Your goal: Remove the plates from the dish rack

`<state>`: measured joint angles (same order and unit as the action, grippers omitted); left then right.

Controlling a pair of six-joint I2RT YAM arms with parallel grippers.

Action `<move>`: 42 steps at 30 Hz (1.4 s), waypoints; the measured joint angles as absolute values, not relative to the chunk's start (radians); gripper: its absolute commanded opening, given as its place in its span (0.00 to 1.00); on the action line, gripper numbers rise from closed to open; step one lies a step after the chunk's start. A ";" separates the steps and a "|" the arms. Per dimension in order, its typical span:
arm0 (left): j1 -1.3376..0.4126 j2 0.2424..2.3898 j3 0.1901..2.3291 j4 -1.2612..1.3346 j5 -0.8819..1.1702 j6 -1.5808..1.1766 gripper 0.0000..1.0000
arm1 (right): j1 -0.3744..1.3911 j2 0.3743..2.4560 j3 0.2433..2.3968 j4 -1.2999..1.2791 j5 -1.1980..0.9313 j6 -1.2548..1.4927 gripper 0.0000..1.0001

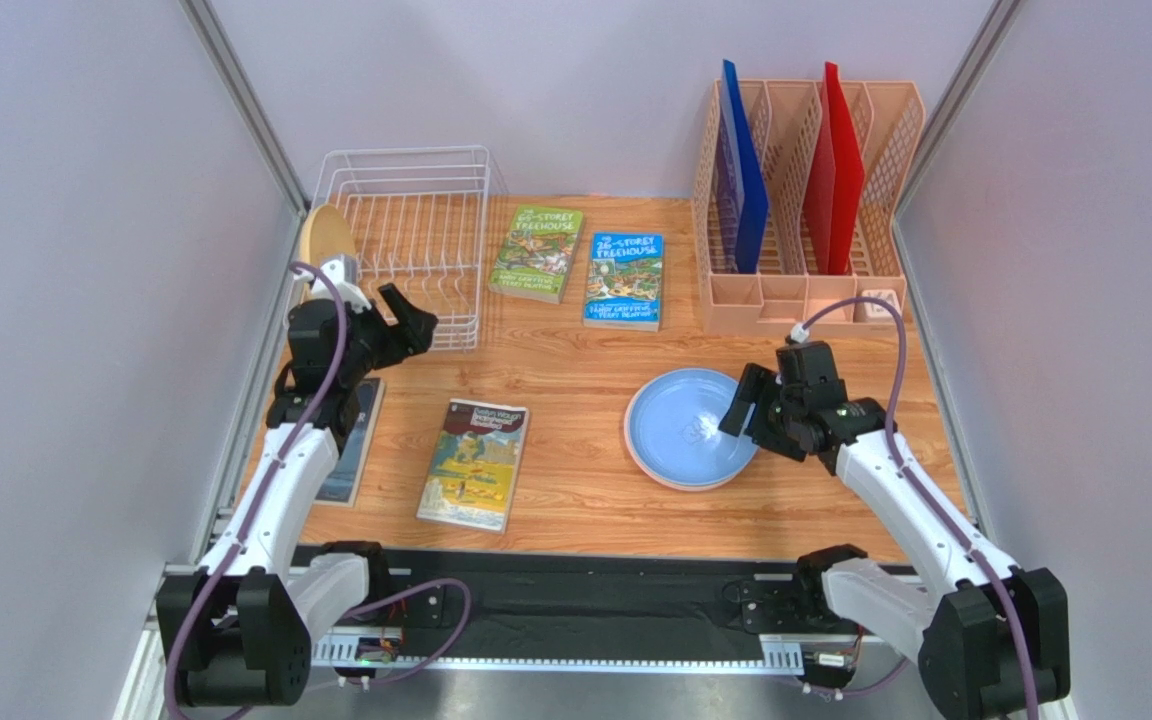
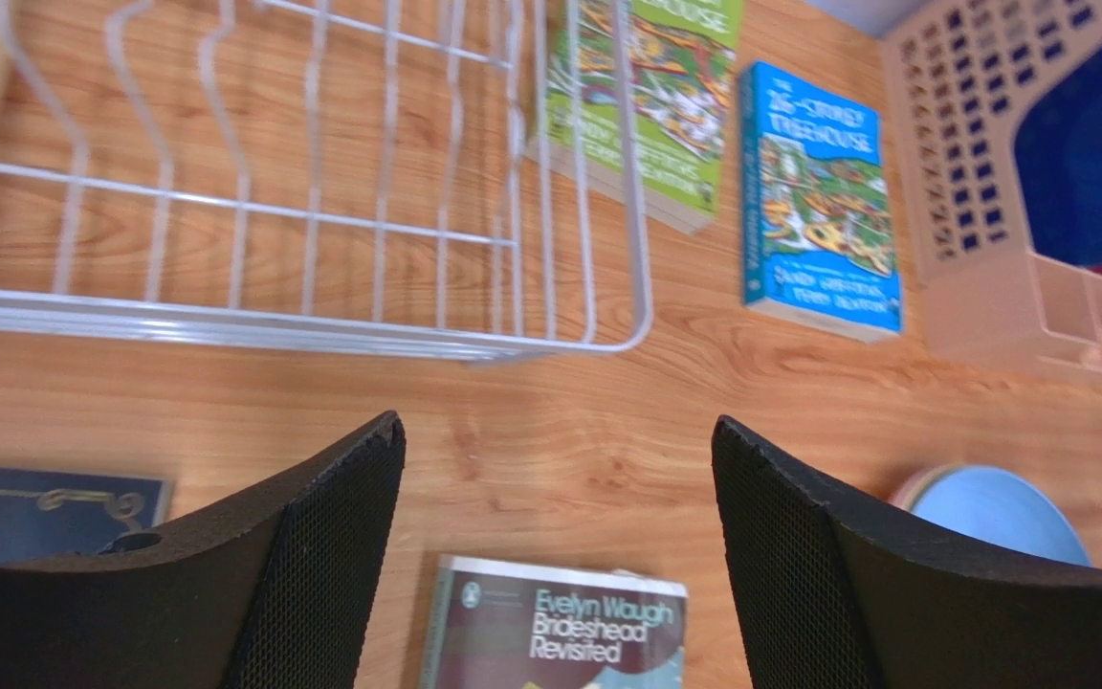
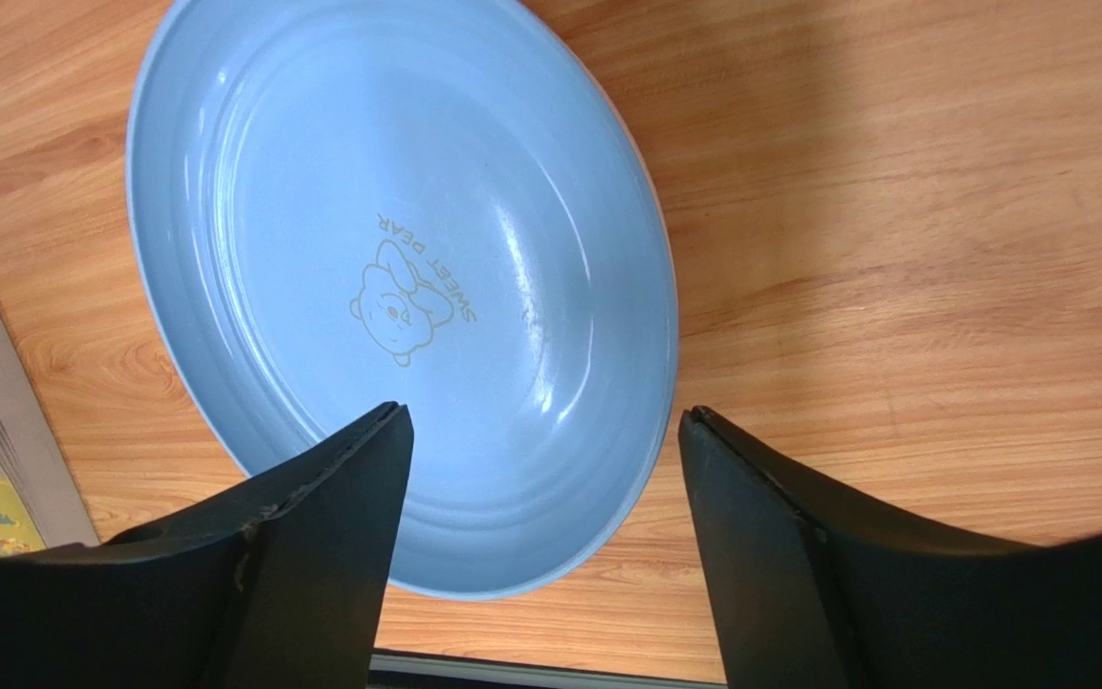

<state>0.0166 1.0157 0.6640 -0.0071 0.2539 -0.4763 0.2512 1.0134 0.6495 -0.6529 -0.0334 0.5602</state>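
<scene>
The white wire dish rack (image 1: 414, 240) (image 2: 298, 187) stands at the back left. A cream-tan plate (image 1: 330, 240) stands upright in its left end. My left gripper (image 1: 405, 321) (image 2: 557, 474) hangs open just in front of the rack's near rim, with bare wood between its fingers. A light blue plate (image 1: 687, 428) (image 3: 399, 273) with a bear mark lies flat on the table at the right. A paler rim peeks out beneath the blue plate (image 2: 995, 510) in the left wrist view. My right gripper (image 1: 755, 408) (image 3: 543, 431) is open above the plate's near right edge, holding nothing.
Books lie on the table: a green one (image 1: 537, 252), a blue one (image 1: 626, 278), a Brideshead Revisited paperback (image 1: 474, 462) (image 2: 557, 632) and a dark one (image 1: 354, 438) under my left arm. A peach slotted organiser (image 1: 808, 195) with blue and red folders stands at the back right. Walls close in on both sides.
</scene>
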 measured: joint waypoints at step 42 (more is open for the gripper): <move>0.186 1.724 1.197 0.160 -0.424 -0.117 0.73 | 0.252 1.582 1.147 -0.570 -0.044 0.470 0.74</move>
